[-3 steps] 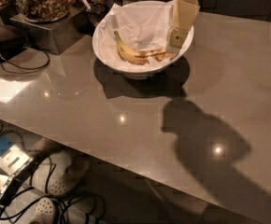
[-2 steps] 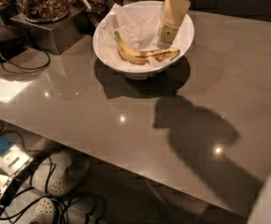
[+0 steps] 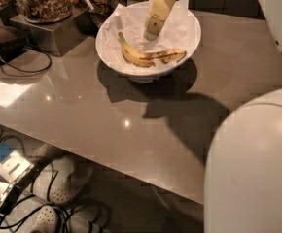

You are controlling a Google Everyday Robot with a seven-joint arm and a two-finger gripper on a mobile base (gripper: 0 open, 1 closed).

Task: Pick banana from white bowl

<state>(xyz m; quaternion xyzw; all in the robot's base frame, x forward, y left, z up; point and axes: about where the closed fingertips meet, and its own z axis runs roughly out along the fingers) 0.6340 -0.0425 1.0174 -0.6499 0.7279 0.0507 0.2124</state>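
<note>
Banana (image 3: 148, 58) lay in the white bowl (image 3: 103, 50), upper centre of the frame, on the crumpled paper liner (image 3: 182, 28). Its long axis ran roughly left to right. The stem end pointed to the upper left, the dark-streaked end sat to the right, and the curve sagged toward the bottom of the frame.

Gripper (image 3: 153, 28) hung over the bowl, coming down from the top edge of the frame with its tip pointing down and slightly left. The tip was just up-frame of the banana's middle, apart from it, with no contact visible. Whether the tip touched the paper couldn't be told. It held nothing. Whether it was spread or pressed together couldn't be told either, as it read as one pale block.

Judgement: the banana lay down-frame of the tip, so the coming move needed a drop toward the banana's mid-section, with the closing direction set across the long axis. The grasp was not yet made.

The bowl stood on the grey table (image 3: 107, 115). Jars of nuts (image 3: 44, 1) were at the upper left, apart from the bowl. The robot's white body (image 3: 253, 169) filled the lower right.
</note>
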